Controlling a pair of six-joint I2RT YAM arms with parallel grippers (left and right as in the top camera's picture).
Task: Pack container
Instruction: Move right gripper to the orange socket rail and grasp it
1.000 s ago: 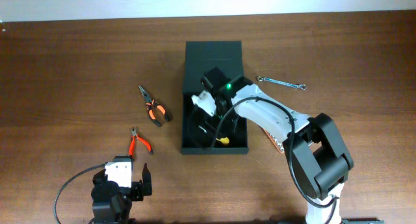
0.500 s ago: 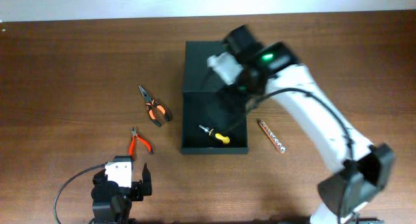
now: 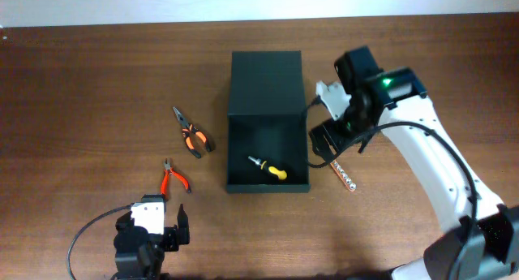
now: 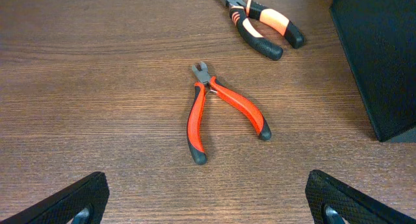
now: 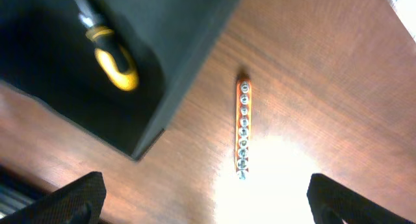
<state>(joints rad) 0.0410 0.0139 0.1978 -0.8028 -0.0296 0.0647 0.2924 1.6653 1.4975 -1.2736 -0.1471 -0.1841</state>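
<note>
Overhead view: the container (image 3: 265, 187) sits at mid-counter (image 3: 97, 85) with its flap lid swung back. A yellow-handled screwdriver (image 3: 269, 168) lies inside. The right hand (image 3: 326, 142) hangs just outside the container's right wall, above an orange bit strip (image 3: 341, 171) that lies on the counter. Black-and-orange pliers (image 3: 193, 134) and red pliers (image 3: 173, 178) lie to the left of the container. The left hand (image 3: 158, 231) is parked near the front edge.

Left wrist view: the left fingers (image 4: 71, 198) are spread wide with nothing between them. The red pliers (image 4: 218, 113) lie directly ahead, apart from the container corner (image 4: 383, 62).

Right wrist view: the right fingers (image 5: 71, 198) are spread wide and hold nothing. The bit strip (image 5: 242, 126) lies centred ahead, just beside the container wall (image 5: 188, 62).

Step in hand, by judgement: packing is part done and the right hand is lining up on the bit strip. The next move calls for a straight descent with the jaws set across the strip's narrow width. Close low, because the strip lies flat on the counter
</note>
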